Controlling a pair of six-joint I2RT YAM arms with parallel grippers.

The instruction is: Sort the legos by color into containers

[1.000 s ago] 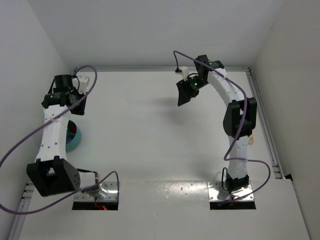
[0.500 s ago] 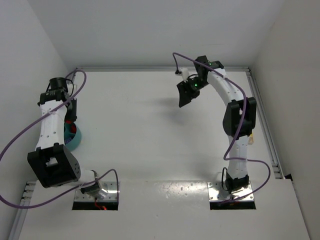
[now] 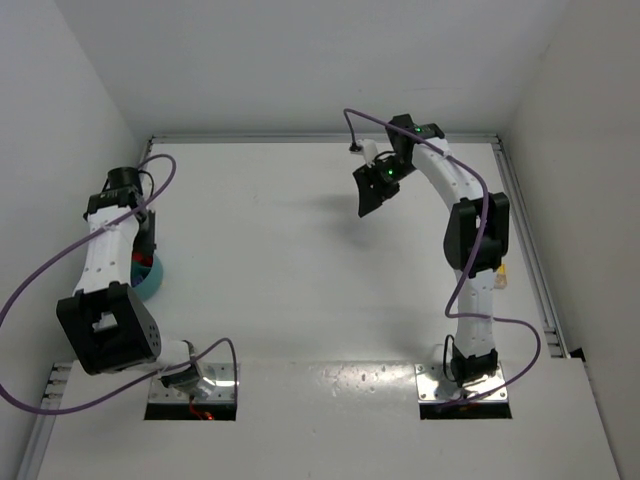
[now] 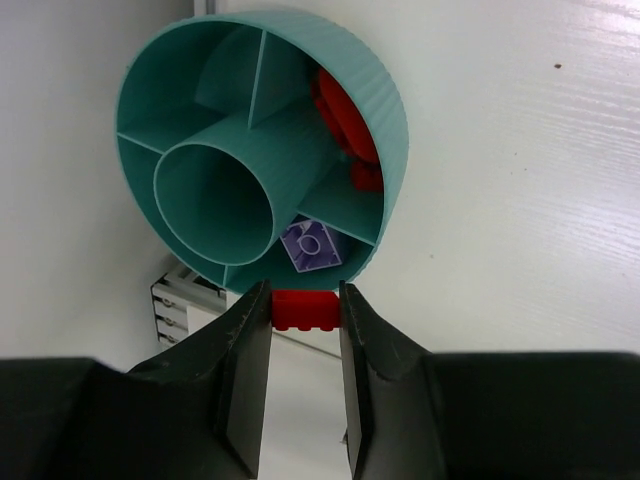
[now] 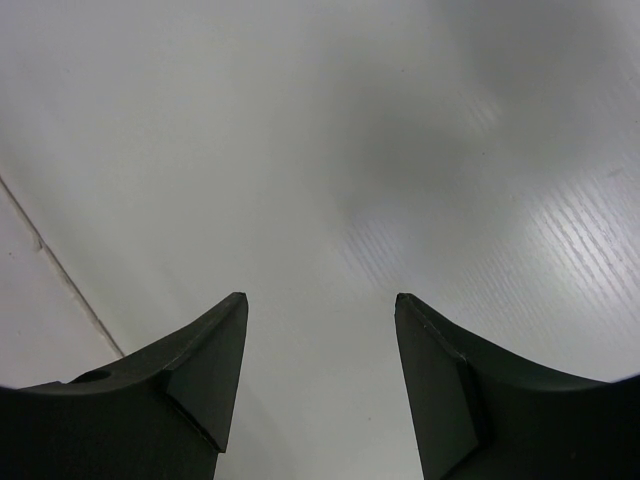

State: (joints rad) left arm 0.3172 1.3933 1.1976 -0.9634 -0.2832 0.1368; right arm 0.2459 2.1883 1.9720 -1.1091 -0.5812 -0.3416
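Left wrist view, bottom centre: the left fingers (image 4: 250,350) are clamped on a red lego brick (image 4: 305,311); just beyond it, a purple brick (image 4: 312,244) lies in the nearest compartment of the divided teal bowl (image 4: 392,125); red bricks (image 4: 345,115) fill the compartment at right; release looks best once the held brick hangs over those; right fingers (image 5: 215,350) stand apart above the counter (image 5: 350,120).

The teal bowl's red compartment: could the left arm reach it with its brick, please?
Probably yes: the left gripper holds a red brick by the rim of the teal bowl, and the compartment of red legos lies open beyond the purple brick.
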